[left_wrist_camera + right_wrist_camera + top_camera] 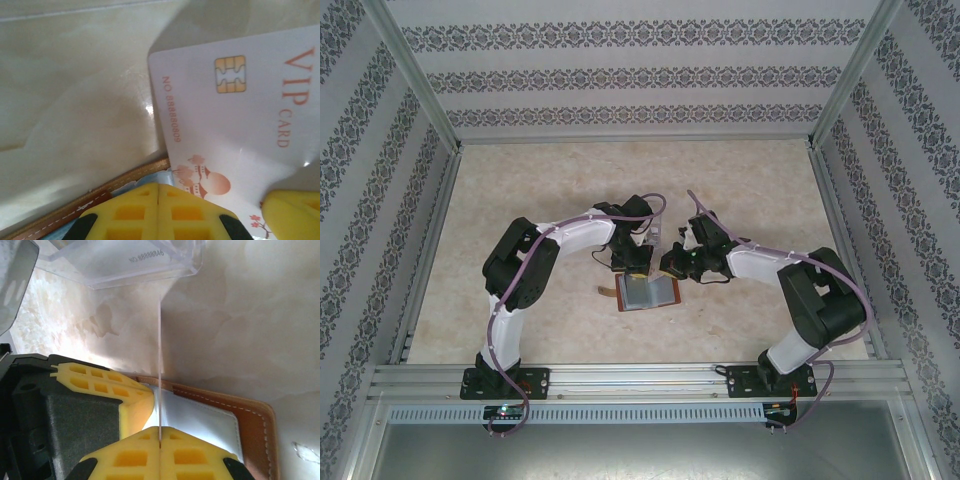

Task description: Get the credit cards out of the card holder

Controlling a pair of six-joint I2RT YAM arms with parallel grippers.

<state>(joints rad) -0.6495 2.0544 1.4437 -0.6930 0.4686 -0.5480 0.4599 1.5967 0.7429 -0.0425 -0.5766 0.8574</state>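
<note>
The card holder point(650, 293), a reddish-brown leather wallet, lies open on the table between my two arms. My left gripper point(158, 185) is shut with nothing between its fingers, its tips down at the wallet's stitched edge point(75, 210). My right gripper point(160, 429) is shut on the lower edge of a white credit card point(235, 115) marked VIP CARD with a gold chip. The card stands upright above the wallet's pale pocket point(200, 420) and appears edge-on as a thin line point(160, 365) in the right wrist view. Another card shows through the clear plastic tray.
A clear plastic slotted tray point(135, 262) stands just beyond the wallet, close to both grippers point(655, 240). The beige marbled tabletop point(520, 200) is bounded by patterned walls and an aluminium frame rail point(640, 378) at the near edge.
</note>
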